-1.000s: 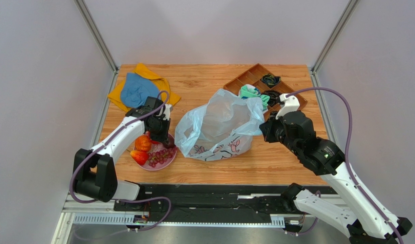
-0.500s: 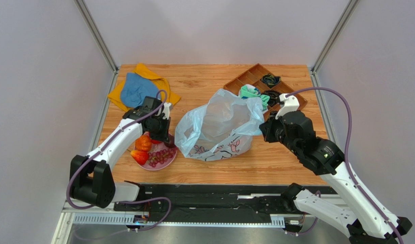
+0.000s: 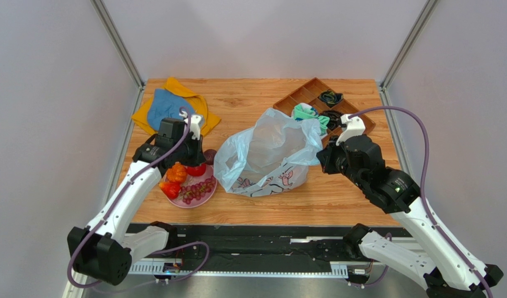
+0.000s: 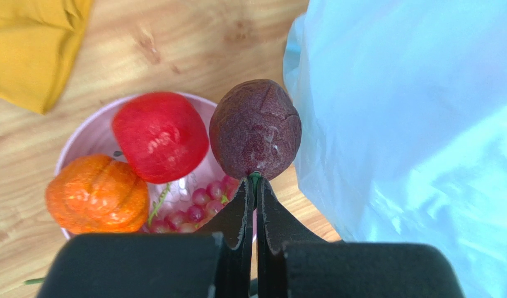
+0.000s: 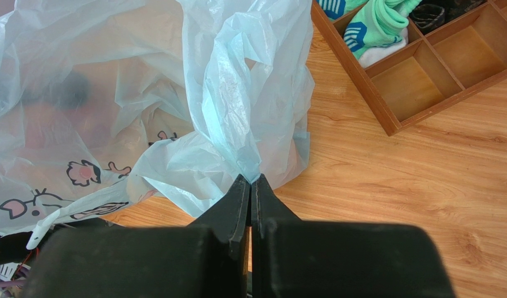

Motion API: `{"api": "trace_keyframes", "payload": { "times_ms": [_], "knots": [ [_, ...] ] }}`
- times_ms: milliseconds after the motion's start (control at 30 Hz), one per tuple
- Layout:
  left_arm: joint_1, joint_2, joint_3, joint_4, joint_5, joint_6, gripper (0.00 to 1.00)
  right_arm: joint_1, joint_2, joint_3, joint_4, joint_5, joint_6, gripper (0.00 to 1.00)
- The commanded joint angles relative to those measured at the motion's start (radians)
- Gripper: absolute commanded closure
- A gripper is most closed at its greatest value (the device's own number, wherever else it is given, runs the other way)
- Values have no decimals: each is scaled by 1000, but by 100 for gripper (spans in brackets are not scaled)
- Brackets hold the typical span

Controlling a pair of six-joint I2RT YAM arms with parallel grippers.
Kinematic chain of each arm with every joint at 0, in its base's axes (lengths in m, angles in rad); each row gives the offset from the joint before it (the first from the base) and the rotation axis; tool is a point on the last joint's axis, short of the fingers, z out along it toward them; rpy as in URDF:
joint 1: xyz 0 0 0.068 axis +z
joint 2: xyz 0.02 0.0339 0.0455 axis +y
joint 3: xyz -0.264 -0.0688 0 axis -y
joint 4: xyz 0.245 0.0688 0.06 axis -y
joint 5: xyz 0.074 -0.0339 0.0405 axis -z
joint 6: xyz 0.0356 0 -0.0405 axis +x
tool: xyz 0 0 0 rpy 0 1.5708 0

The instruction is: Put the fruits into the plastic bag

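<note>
Plate (image 4: 82,138): sat at the lower left of the wrist view and held the orange (image 4: 97,194), an apple (image 4: 160,136) and the grapes (image 4: 197,208).
Left end effector (image 4: 255,180): was nearly closed, pinching the plum (image 4: 256,128) at its stem end.
Plum position: was clear of the plate, above its right rim and just beside the bag's (image 4: 411,124) left wall, not yet over the opening.
Change: the left arm had risen and its end effector had shifted slightly toward the top of the overhead view. A second before, it was bent low over the plate's right edge, partly hiding the plum.
Newly visible: more of the plum (image 3: 209,154) showed between plate and bag, and the apple (image 3: 195,169) was uncovered.
Meaning: the pick looked done. The carry to the bag's mouth was probably next, with three or more fruits still to move.
Bag: lay mid-surface (image 3: 250,99), mouth open toward the top of the frame, unchanged in shape.
Right end effector (image 5: 250,180): was clamped on a fold of the bag's right edge, holding it up, in the same place as before.
</note>
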Motion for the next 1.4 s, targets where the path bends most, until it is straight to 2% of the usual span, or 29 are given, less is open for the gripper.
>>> {"api": "trace_keyframes", "payload": {
  "times_ms": [0, 267, 400, 500, 767, 833, 967, 1067, 1167, 1267, 1367],
  "knots": [
    [-4, -82, -1, 59, -47, 11, 100, 0, -4, 9, 27, -2, 10, 100],
    [-4, -253, -36, 141, -56, 22, 100, -1, -7, 10, 19, 2, 12, 100],
    [-4, -412, -81, 234, 25, 37, 100, 0, -9, 6, 16, 2, 12, 100],
    [-4, -481, -115, 300, 135, -4, 100, 0, -7, 10, 8, 5, 10, 100],
    [-18, -488, 77, 347, 226, -169, 100, 0, -7, 26, -12, 15, 1, 100],
    [-59, -452, 135, 372, 269, -206, 100, 0, -7, 21, -4, 15, 4, 100],
    [-272, -371, 207, 352, 127, -184, 100, 0, -4, 12, 0, 11, 9, 100],
    [-534, -299, 238, 334, -19, -128, 100, 0, 1, 14, -9, 11, 7, 100],
    [-698, -181, 282, 278, -175, -53, 100, -1, -2, 17, -13, 12, 7, 100],
    [-768, -37, 376, 163, -334, -3, 100, -1, -3, 21, -19, 12, 10, 100],
    [-771, 57, 399, 110, -428, 2, 100, 0, -7, 29, -29, 11, 10, 100]
  ]
}}
